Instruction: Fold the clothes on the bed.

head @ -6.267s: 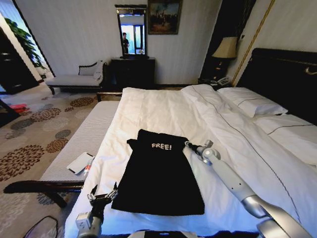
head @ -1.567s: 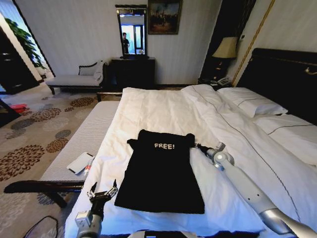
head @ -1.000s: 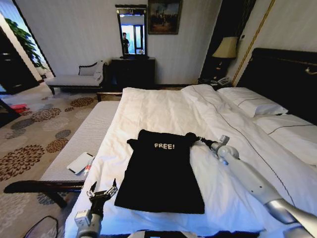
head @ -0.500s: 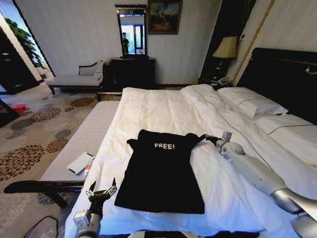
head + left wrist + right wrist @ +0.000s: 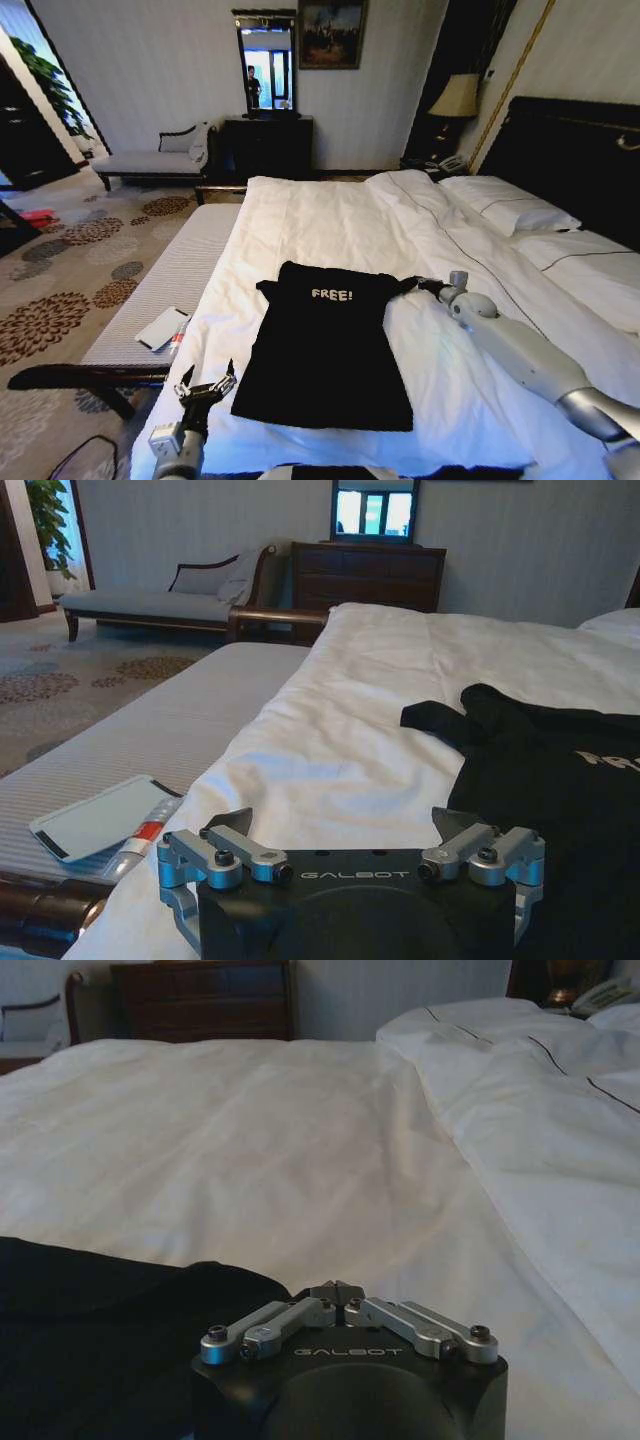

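Black clothes [image 5: 322, 345] lie flat and unfolded on the near part of the bed [image 5: 330, 215], the right hand [image 5: 425, 285] pinched on their far right sleeve, the left hand [image 5: 207, 390] wide, idle near the bed's near left edge.

The clothes [image 5: 322, 345] lie on the bed [image 5: 330, 215], a bench [image 5: 170, 275] to its left.

White lettering reading "FREE!" is showing near the far end of the black clothes [image 5: 322, 345] lying on the bed [image 5: 330, 215]. The brand name "GALBOT" is standing in small letters on the dark housing of the left tool [image 5: 350, 842], and the same "GALBOT" is showing on the housing of the right tool [image 5: 340, 1293].
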Available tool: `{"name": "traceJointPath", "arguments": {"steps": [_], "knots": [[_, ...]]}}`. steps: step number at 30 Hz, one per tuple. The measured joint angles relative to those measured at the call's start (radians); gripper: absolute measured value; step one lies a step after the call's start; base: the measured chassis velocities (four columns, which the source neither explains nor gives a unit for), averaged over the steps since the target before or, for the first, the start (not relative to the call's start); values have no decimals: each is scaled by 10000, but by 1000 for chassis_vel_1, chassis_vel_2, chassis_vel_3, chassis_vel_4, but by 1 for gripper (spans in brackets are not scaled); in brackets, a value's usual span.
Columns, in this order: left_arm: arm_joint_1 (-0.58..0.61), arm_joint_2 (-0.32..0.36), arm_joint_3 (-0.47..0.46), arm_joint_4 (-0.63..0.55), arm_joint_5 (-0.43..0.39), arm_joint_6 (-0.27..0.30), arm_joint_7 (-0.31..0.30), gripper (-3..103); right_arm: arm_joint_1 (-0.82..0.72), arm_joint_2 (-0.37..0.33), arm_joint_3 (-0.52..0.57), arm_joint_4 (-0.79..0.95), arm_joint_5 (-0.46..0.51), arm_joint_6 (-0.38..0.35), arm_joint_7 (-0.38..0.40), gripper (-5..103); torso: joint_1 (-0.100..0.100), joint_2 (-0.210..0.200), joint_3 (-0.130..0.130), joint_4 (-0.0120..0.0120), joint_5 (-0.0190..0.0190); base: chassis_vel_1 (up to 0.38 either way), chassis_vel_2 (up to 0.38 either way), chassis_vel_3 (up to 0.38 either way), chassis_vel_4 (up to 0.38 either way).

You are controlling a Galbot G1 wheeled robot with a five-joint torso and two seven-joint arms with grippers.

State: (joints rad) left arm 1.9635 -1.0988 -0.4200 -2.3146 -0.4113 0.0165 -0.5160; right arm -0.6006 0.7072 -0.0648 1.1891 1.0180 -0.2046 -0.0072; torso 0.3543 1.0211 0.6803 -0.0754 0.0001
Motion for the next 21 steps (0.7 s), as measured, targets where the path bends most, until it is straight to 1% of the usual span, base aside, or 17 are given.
{"name": "traceJointPath", "arguments": {"steps": [3,5,10,12,14,16,18,21], "knots": [[-17,-16,22,30,14,-6,0,100,-117,-9,174,267,-36,249,-66,0,0,0,0,-3,0,0,0,0,0],[-27,-21,37,40,19,-6,0,100,-145,-35,221,445,-37,286,-69,0,0,0,0,-3,0,0,0,0,0],[-54,-28,68,71,25,-6,1,100,-215,-217,282,1762,20,264,5,0,0,0,0,-1,-3,0,0,0,0],[-43,-28,64,78,24,-17,1,100,-208,-219,223,1952,22,239,47,0,0,0,-1,-1,-4,0,0,0,0],[-15,-28,60,87,25,-43,4,100,-84,-155,-108,2349,18,178,170,0,-1,0,0,-4,-3,0,0,0,0],[0,-31,58,85,22,-59,6,100,116,-36,-529,2589,-33,140,254,0,0,0,0,1,-3,0,0,0,0],[6,-37,47,75,16,-62,6,100,212,37,-743,2651,-100,130,276,0,0,0,0,1,-2,0,0,0,0],[39,-44,3,52,-4,-112,6,100,500,285,-1492,2633,-426,152,317,0,0,0,0,1,-3,0,0,0,0]]}}
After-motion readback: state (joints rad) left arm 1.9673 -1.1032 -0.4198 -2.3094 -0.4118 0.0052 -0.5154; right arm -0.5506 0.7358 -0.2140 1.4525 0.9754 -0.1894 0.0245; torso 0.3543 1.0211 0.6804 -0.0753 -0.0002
